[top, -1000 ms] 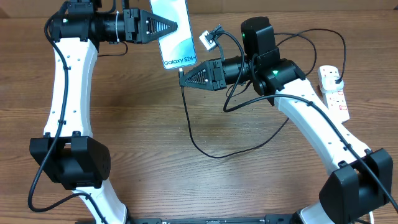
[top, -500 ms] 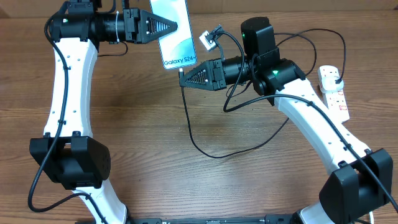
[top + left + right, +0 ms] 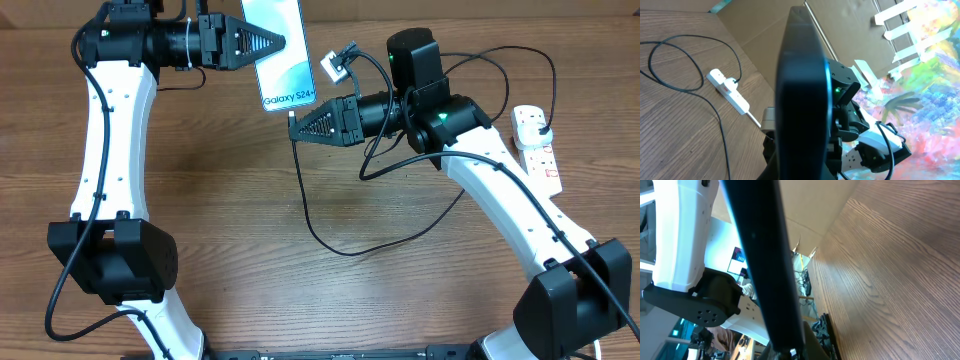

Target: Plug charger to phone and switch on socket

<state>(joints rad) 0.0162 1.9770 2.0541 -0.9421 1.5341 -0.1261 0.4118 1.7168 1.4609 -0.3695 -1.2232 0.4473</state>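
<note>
My left gripper [image 3: 279,42] is shut on the phone [image 3: 283,50], holding it off the table at the back with the "Galaxy S24+" end toward the right arm. The left wrist view shows the phone [image 3: 802,90] edge-on and dark. My right gripper [image 3: 294,124] is shut on the charger's connector tip [image 3: 291,114], which meets the phone's bottom edge. In the right wrist view that tip [image 3: 790,353] sits at the end of the dark phone [image 3: 762,265]. The black cable [image 3: 335,247] loops across the table to a white plug [image 3: 540,124] in the white socket [image 3: 538,150].
The socket [image 3: 731,90] with its plugged charger also lies on the wood in the left wrist view, cable [image 3: 687,65] looped beside it. A small camera sits on a bracket by the right wrist. A cardboard wall stands behind the table.
</note>
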